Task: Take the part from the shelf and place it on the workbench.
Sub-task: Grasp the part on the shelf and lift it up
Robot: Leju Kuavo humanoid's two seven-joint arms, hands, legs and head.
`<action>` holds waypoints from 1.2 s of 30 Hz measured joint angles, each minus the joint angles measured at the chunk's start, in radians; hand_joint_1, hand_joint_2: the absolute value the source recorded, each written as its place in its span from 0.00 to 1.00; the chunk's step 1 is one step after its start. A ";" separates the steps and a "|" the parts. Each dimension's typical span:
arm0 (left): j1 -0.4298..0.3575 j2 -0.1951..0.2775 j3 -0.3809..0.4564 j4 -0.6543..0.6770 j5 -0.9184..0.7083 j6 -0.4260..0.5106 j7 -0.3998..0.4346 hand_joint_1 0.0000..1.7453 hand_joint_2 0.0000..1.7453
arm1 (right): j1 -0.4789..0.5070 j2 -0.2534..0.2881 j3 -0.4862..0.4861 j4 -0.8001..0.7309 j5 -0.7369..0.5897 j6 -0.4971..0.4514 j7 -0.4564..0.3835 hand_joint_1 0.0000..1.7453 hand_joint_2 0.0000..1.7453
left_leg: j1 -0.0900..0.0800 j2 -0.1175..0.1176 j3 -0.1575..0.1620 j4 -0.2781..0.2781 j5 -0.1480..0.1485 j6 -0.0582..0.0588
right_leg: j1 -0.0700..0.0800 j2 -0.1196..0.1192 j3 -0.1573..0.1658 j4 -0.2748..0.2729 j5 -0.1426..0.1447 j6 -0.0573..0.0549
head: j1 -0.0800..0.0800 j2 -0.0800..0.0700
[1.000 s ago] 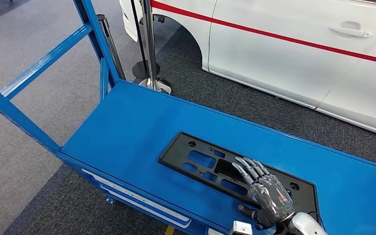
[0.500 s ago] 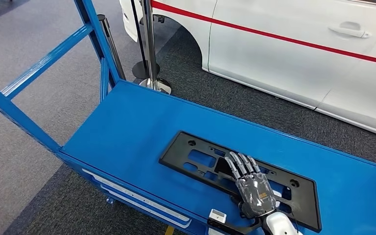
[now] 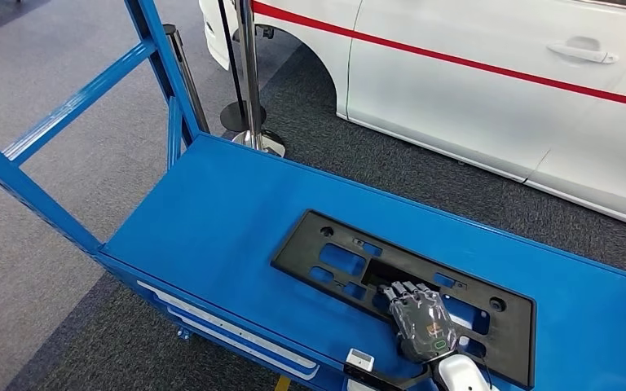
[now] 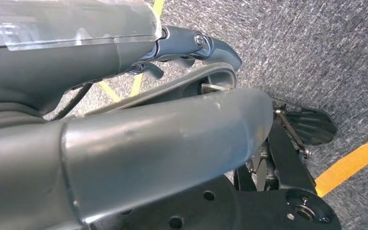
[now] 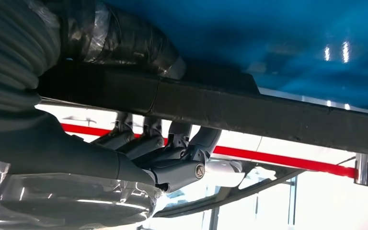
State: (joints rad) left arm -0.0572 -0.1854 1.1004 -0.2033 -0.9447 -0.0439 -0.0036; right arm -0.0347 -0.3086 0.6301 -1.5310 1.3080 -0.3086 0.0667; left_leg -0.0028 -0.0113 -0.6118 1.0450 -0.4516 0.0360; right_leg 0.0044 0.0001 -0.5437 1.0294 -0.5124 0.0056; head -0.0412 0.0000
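— What's the setting?
— Grey carpet floor (image 3: pixel 65 318), with a white car body bearing a red stripe (image 3: pixel 489 73) parked beyond a glossy blue metal worktop (image 3: pixel 220 204). A blue tubular frame (image 3: pixel 73 98) rises from the worktop's far-left corner, and chrome stanchion posts (image 3: pixel 249 81) stand on the carpet just past that corner.

— Where is the part?
— The flat black plastic panel with rectangular cut-outs (image 3: pixel 334 244) lies on the worktop, running slantwise along its near edge and towards the right end.

— And the right hand?
— The right hand (image 3: pixel 420 314) sits over the panel's middle, near the worktop's front edge. Its fingers (image 3: pixel 399 292) curl down through one of the cut-outs. In the right wrist view the right hand's dark fingers (image 5: pixel 172 158) hook around a black bar of the panel, with the thumb on the other side, so it grips the panel.

— The left hand?
— The left hand (image 4: pixel 124 120) hangs over the carpet beside yellow floor lines (image 4: pixel 350 163). It is spread open.
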 joint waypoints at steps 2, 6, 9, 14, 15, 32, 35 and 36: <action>0.000 0.000 0.003 0.000 -0.001 0.002 -0.006 0.00 1.00 | 0.000 0.000 -0.002 -0.003 -0.001 0.002 0.000 1.00 1.00 | 0.000 0.000 0.000 0.000 0.000 0.000 | 0.000 0.000 0.000 0.000 0.000 0.000 | 0.000 0.000; 0.000 0.000 0.007 0.000 0.001 0.007 -0.012 0.00 1.00 | 0.000 0.000 -0.007 -0.008 -0.002 0.003 -0.003 1.00 1.00 | 0.000 0.000 0.000 0.000 0.000 0.000 | 0.000 0.000 0.000 0.000 0.000 0.000 | 0.000 0.000; 0.000 0.000 0.009 0.000 0.004 0.008 -0.015 0.00 1.00 | 0.000 0.000 -0.009 -0.009 -0.002 0.003 -0.003 1.00 1.00 | 0.000 0.000 0.000 0.000 0.000 0.000 | 0.000 0.000 0.001 0.000 0.000 0.000 | 0.000 0.000; 0.000 0.000 0.016 0.000 0.013 0.007 -0.041 0.00 1.00 | 0.003 0.000 -0.016 -0.014 -0.006 0.005 -0.007 1.00 1.00 | 0.000 0.000 0.001 0.000 0.000 0.000 | 0.000 0.000 0.001 0.000 0.000 0.000 | 0.000 0.000; 0.000 0.000 0.018 0.000 0.014 0.007 -0.044 0.00 1.00 | 0.004 -0.001 -0.017 -0.016 -0.007 0.006 -0.008 1.00 1.00 | 0.000 0.000 0.001 0.000 0.000 0.000 | 0.000 0.000 0.001 0.000 0.000 0.000 | 0.000 0.000; -0.002 -0.002 0.031 0.000 -0.008 0.027 -0.051 0.00 1.00 | 0.071 -0.022 -0.116 -0.189 -0.001 -0.233 -0.069 1.00 1.00 | -0.001 0.000 0.000 0.000 0.000 0.001 | -0.001 0.000 0.000 -0.001 0.000 0.000 | 0.000 0.000; -0.002 -0.002 0.031 0.000 -0.008 0.027 -0.052 0.00 1.00 | 0.078 -0.025 -0.130 -0.213 0.002 -0.239 -0.070 1.00 1.00 | -0.001 0.000 0.000 0.000 0.000 0.001 | -0.001 0.000 0.000 -0.001 0.000 0.000 | 0.000 0.000; -0.002 -0.002 0.031 0.000 -0.008 0.027 -0.052 0.00 1.00 | 0.081 -0.026 -0.133 -0.217 0.002 -0.239 -0.070 1.00 1.00 | -0.001 0.000 0.000 0.000 0.000 0.001 | -0.001 0.000 0.000 -0.001 0.000 0.000 | 0.000 0.000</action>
State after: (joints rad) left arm -0.0594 -0.1873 1.1311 -0.2033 -0.9528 -0.0171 -0.0557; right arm 0.0460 -0.3350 0.4974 -1.7480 1.3100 -0.5478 -0.0033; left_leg -0.0042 -0.0113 -0.6119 1.0453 -0.4520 0.0365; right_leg 0.0033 0.0001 -0.5435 1.0285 -0.5123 0.0058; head -0.0412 0.0000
